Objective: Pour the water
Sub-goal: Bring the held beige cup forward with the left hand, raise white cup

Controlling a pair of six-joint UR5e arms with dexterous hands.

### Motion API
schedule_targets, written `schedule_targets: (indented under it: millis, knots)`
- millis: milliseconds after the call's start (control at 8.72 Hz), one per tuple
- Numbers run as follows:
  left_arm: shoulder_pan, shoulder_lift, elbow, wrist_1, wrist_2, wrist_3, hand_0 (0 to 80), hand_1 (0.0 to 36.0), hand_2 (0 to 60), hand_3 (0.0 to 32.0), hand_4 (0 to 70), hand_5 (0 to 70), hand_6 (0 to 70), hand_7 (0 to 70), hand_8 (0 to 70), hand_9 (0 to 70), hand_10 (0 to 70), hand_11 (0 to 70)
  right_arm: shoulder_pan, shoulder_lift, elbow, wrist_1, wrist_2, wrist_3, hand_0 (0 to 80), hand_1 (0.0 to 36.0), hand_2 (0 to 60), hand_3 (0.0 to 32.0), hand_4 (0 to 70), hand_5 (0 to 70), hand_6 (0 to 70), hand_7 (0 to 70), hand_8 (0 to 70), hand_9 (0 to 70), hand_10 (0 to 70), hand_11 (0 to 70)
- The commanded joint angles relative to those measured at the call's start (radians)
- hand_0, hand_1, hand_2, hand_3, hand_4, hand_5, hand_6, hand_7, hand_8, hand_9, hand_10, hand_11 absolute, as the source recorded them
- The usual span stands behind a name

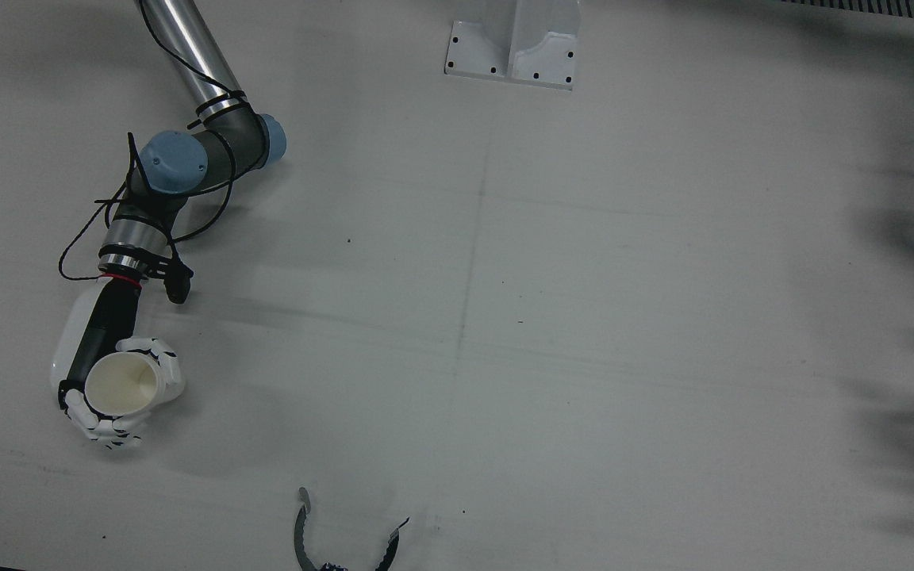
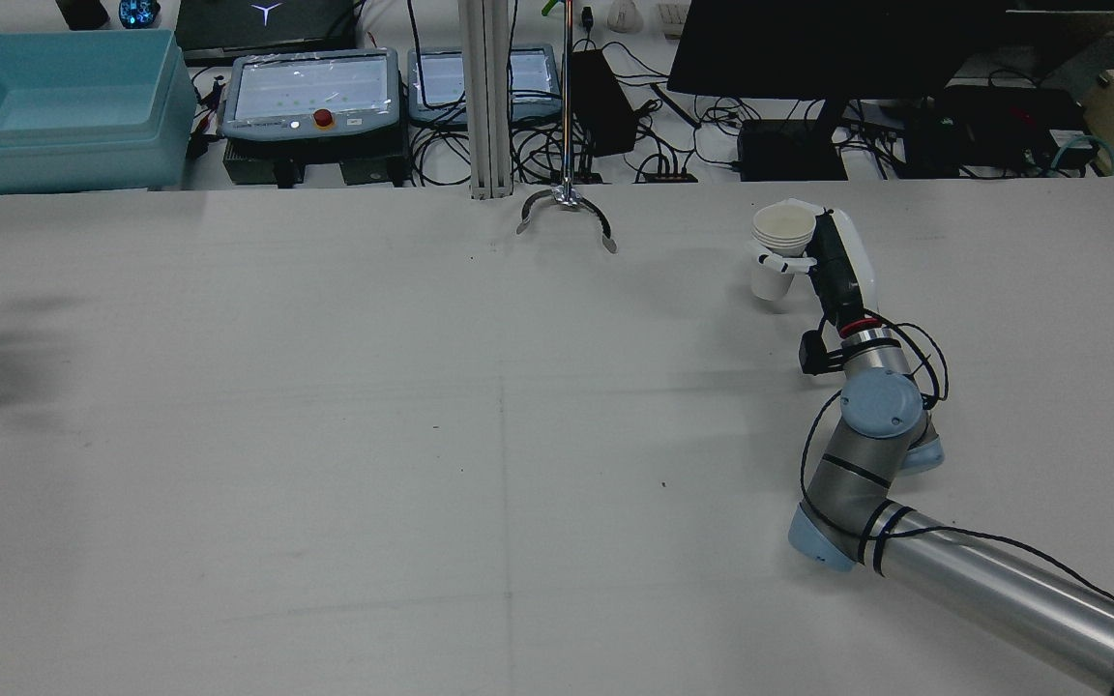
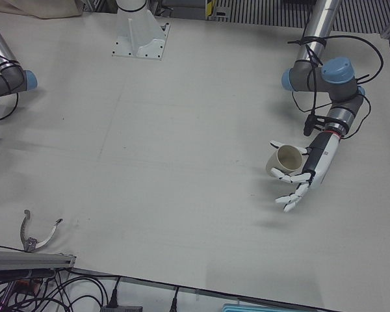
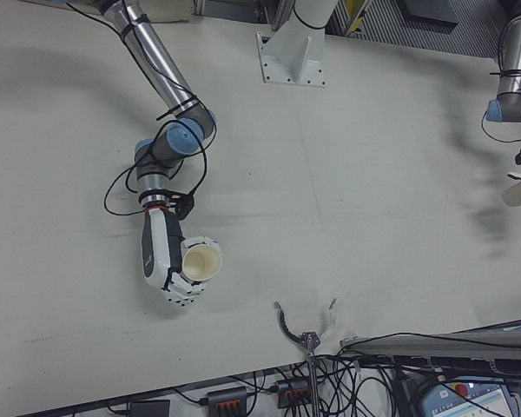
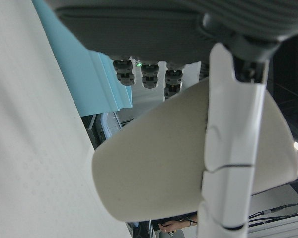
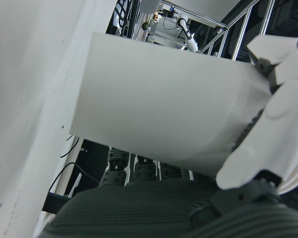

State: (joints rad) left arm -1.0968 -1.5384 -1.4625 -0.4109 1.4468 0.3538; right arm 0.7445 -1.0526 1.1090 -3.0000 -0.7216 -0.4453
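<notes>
cups [image 1: 121,385]: matt paper | hand [image 1: 112,396]: glossy white plastic | table [image 1: 505,317]: matt grey, smooth

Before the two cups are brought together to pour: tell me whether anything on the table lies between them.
Nothing visible does. The right hand holds its cup at one side, the left hand holds its cup at the other, and the table between them is bare. The metal clamp lies at the operators' edge, off that line.
</notes>
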Motion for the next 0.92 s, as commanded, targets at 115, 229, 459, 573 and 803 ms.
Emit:
schedule_targets:
  millis: [115,229,459,573,803]
  knots:
    - [0.186,-0.199,-0.179,0.257,0.014,0.007,72.0,21.1,0.0,0.0,61.4,38.7,12.2,24.1,6.7,11.4,5.7,10.0,0.137,-0.018,0.251,-0.149,-0.174,-0.076,48.1,31.1,60.0,0.0,37.6,70.0,55.5,70.0,36.6,49.5,22.3,33.7]
    - [0.224,-0.248,-0.186,0.300,0.012,0.007,74.7,21.2,0.0,0.0,62.6,39.4,12.3,24.7,7.2,12.2,5.5,9.7,0.163,-0.044,0.391,-0.212,-0.214,-0.181,48.4,31.8,60.0,0.0,37.0,70.0,54.8,70.0,36.0,48.8,21.5,32.7]
    - [0.296,-0.387,-0.197,0.389,0.010,0.069,79.5,21.6,0.0,0.0,62.9,38.7,12.7,25.6,7.8,13.0,5.8,10.1,0.164,-0.055,0.530,-0.241,-0.220,-0.292,48.2,30.9,60.0,0.0,37.5,70.0,54.3,69.4,35.4,48.2,22.3,33.7]
    - [0.337,-0.450,-0.197,0.433,0.009,0.100,80.0,21.8,0.0,0.0,62.5,38.1,13.3,26.8,8.5,14.0,6.0,10.5,0.162,-0.053,0.573,-0.244,-0.223,-0.329,48.6,31.9,60.0,0.0,36.3,70.0,54.7,69.9,36.6,49.6,22.9,34.8]
    - [0.371,-0.528,-0.199,0.471,0.015,0.164,80.0,21.1,0.0,0.0,62.1,38.7,14.9,29.9,10.5,17.0,6.6,11.4,0.158,-0.046,0.764,-0.334,-0.262,-0.518,48.5,35.6,60.0,0.0,36.9,70.0,56.6,70.0,38.5,51.6,25.3,38.3]
